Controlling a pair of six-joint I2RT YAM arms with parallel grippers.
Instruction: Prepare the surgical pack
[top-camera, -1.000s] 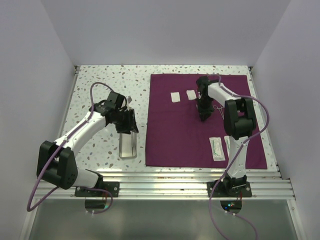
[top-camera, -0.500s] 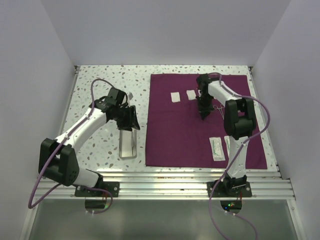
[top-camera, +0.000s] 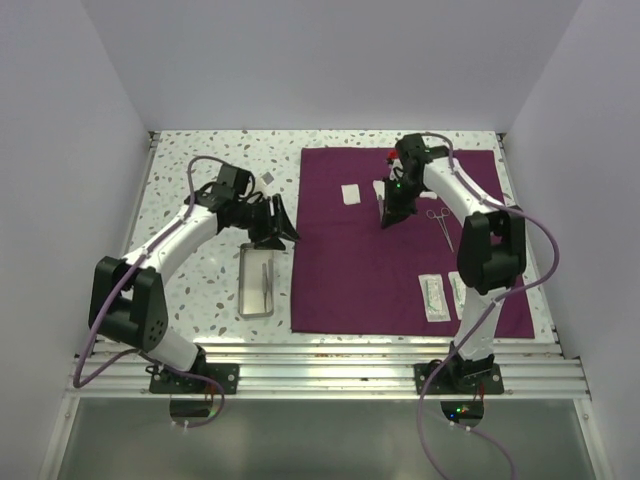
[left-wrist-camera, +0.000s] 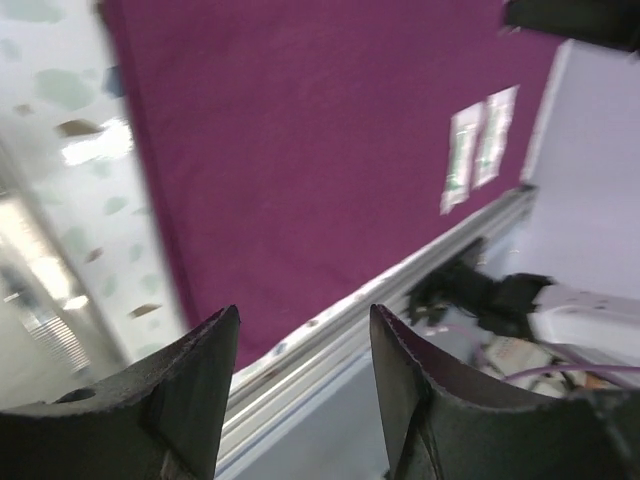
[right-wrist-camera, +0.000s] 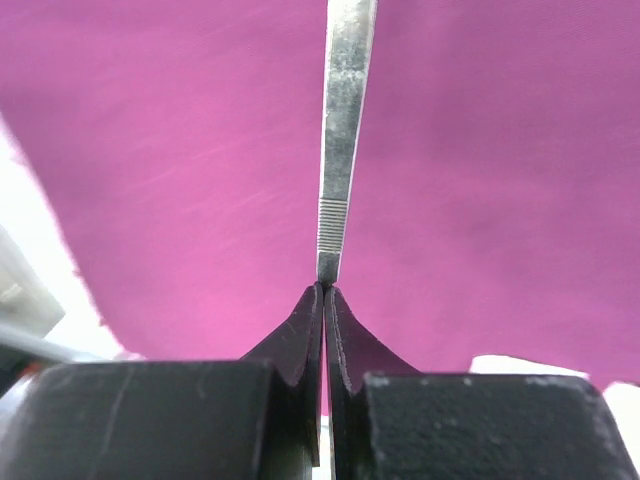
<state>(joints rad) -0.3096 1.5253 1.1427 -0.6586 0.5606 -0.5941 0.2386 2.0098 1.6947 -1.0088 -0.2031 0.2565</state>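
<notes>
The dark purple cloth (top-camera: 400, 260) of the surgical pack lies flat on the right half of the table. My right gripper (top-camera: 388, 212) hangs over its far part, shut on the end of thin metal tweezers (right-wrist-camera: 343, 120), which stick out past the fingertips above the cloth (right-wrist-camera: 180, 150). A white gauze square (top-camera: 351, 194) lies just to its left, and a metal instrument with ring handles (top-camera: 438, 220) to its right. The steel tray (top-camera: 258, 290) sits left of the cloth with a thin instrument in it. My left gripper (top-camera: 276, 226) hovers beyond the tray, open and empty (left-wrist-camera: 300, 330).
Two white sealed packets (top-camera: 433, 298) lie on the near right of the cloth, also in the left wrist view (left-wrist-camera: 478, 145). The aluminium rail (top-camera: 330, 355) runs along the table's near edge. White walls close in the table on three sides.
My left gripper swung right, off the tray toward the cloth's edge, and opened wider. My right gripper shut and shifted left and farther back with the tweezers.
</notes>
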